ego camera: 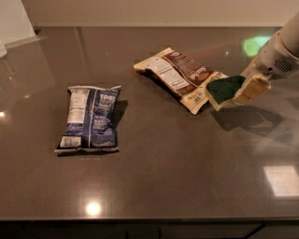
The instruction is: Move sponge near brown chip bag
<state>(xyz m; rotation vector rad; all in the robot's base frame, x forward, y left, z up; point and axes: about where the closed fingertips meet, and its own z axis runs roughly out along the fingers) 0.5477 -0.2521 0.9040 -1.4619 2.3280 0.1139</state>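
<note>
On the dark glossy countertop [154,186], the blue and white chip bag [88,117] lies flat nearest the front, left of centre, well apart from the other bag. Farther back on the right, the gripper [240,92] reaches in from the right edge, its cream fingers [253,88] clamped on the sponge [225,88], which is tilted green side up and held off the surface above its shadow. The sponge sits just beside the right end of the brown chip bag [180,74], the farther of the 2 bags, which lies flat and slants back-left toward the pale wall [154,11].
</note>
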